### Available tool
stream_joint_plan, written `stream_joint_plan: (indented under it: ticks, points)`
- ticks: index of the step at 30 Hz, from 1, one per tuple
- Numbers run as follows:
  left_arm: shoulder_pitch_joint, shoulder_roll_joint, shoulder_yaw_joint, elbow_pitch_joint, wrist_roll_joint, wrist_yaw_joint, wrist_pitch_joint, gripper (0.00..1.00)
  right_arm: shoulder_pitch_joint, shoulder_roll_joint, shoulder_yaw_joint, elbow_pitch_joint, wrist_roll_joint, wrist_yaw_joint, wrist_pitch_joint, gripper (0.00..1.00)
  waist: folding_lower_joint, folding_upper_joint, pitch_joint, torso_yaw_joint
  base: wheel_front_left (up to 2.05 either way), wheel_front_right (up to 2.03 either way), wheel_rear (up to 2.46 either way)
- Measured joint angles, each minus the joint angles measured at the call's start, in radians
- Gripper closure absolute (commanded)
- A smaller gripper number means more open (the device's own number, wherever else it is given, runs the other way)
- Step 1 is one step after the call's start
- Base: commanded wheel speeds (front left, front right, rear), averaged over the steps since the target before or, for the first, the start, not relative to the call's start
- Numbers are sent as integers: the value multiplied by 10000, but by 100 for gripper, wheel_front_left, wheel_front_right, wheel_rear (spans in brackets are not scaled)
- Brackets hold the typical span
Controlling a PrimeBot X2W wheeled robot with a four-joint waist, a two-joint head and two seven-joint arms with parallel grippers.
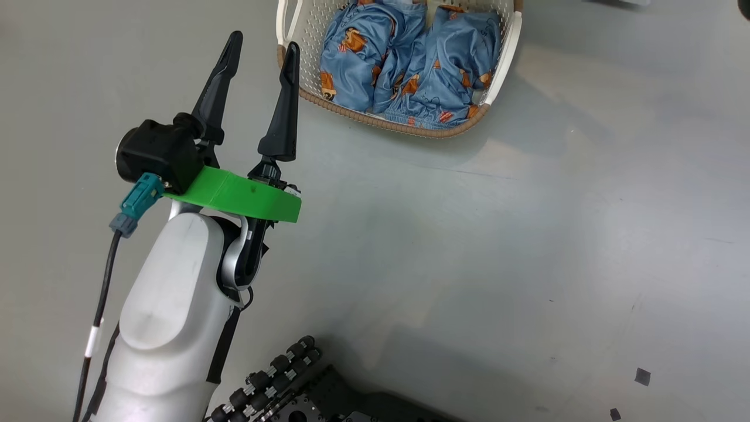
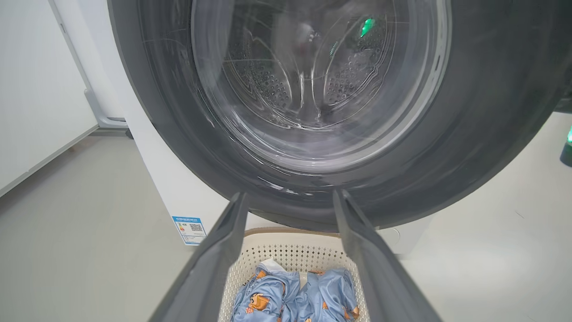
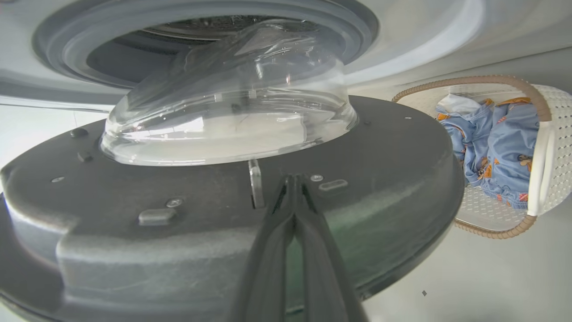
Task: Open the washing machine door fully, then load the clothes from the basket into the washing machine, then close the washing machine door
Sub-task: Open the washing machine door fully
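Head view: left gripper point(image 1: 262, 42) in the upper left of frame, jaws spread wide with nothing between them, one tip overlapping the left rim of the basket point(image 1: 410, 126) at top centre. The basket stands on the grey floor point(image 1: 469, 234) and holds the clothes point(image 1: 410, 64), two bunched light-blue satin pieces with orange figures. Left wrist view: washing machine door point(image 2: 469, 134) across the upper frame, steel drum point(image 2: 268, 85) seen through its glass. The white washing machine point(image 2: 165, 179) with its blue label point(image 2: 190, 230) is at lower left, the basket low between the fingers. Right wrist view: right gripper point(image 3: 292, 179) has its jaws pressed together, tips at the door's inner face just below the glass bowl point(image 3: 228, 112); contact uncertain. Grey gasket point(image 3: 67, 62) behind, so the door looks part open. Judgement: the step is swinging the door wide, best done with a steady push on the rim, off the glass, with the swing clearing the basket.
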State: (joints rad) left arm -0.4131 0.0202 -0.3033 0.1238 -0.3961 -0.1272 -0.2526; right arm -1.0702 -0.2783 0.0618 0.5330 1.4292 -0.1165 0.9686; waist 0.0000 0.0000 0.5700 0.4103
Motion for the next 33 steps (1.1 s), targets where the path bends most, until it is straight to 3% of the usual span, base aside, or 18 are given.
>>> stream_joint_plan:
  ticks: [17,33]
  points:
    - [477,2,-127,242,84,0,-10,0,1724,349,593,-614,639,13,1676,100,0,0,-941,48,0,0,0]
    - [713,6,-136,173,82,0,-10,0,2964,1225,1225,-1233,616,12,1726,100,0,0,-1312,265,0,0,0]
